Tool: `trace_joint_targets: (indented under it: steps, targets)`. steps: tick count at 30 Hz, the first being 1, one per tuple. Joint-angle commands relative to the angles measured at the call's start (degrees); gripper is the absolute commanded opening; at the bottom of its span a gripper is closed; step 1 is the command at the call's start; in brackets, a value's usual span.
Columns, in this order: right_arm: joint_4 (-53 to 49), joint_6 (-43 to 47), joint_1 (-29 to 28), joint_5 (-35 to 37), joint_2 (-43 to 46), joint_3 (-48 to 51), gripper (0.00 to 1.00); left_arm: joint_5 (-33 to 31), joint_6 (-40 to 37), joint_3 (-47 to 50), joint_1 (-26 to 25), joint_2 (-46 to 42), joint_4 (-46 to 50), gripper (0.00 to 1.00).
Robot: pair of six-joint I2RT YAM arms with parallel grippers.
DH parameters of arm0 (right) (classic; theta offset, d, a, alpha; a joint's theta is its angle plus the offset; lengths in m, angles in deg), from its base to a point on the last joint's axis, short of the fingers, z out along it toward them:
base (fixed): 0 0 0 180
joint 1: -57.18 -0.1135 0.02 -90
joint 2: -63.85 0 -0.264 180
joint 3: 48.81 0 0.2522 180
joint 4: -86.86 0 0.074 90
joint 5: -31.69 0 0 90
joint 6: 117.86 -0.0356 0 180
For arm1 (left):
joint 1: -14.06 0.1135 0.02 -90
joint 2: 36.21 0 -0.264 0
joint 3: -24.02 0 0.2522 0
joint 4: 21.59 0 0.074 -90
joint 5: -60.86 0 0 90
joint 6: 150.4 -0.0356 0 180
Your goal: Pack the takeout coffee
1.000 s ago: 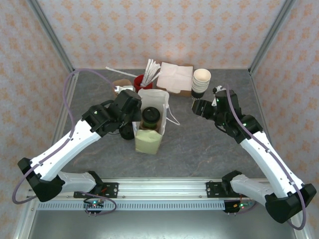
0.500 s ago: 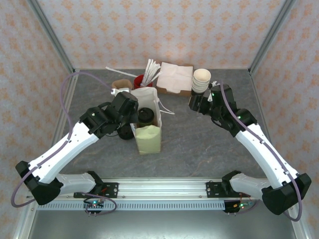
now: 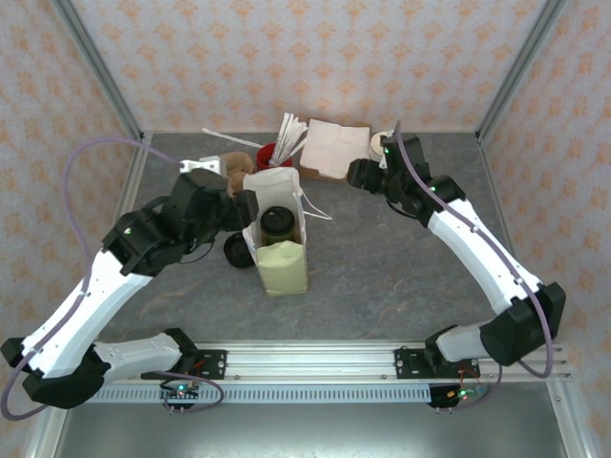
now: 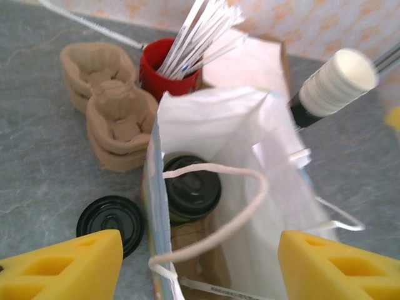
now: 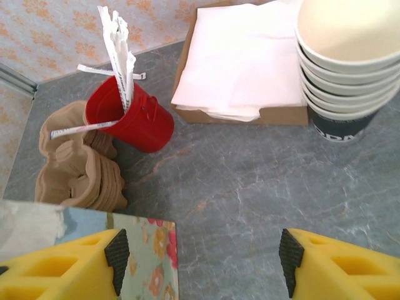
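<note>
On the grey table (image 3: 401, 277) the white paper bag (image 3: 282, 267) stands upright and open-mouthed, with neither arm supporting it. The left tool (image 4: 199, 265) hangs just above its rim, fingers spread wide with nothing pinched. The right tool (image 5: 201, 265), equally spread and empty, hovers well apart from the bag, near the stack of lidless cups (image 5: 347, 59). The takeout coffee (image 4: 191, 187) sits low inside the bag against one wall, lid on. It probably rests flat on the bottom, though the walls hide that. The main risk is the bag's string handle (image 4: 257, 185), which loops across the mouth between the left tool's fingers: a careless lift could catch it, tip the light bag and spill the cup. A sideways nudge toward the loose black lid (image 4: 111, 222) could topple it too.
</note>
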Motion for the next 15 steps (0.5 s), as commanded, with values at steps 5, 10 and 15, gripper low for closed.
trace_joint_targets:
  steps: [5, 10, 15]
  targets:
    - [3.53, -1.18, -2.03, 2.29, -8.0, -7.7, 0.68, -0.86, 0.19, -2.97, 0.48, -5.88, 5.49, 0.71]
    - [-2.43, -3.13, -4.09, 11.15, -16.27, -17.84, 0.7, -0.87, 1.84, -2.67, 0.48, -8.11, 7.79, 0.71]
    - [-8.73, -4.74, -4.56, 15.86, -26.88, -29.43, 0.71, -0.98, 3.49, -0.09, 0.48, -11.26, 7.66, 0.71]
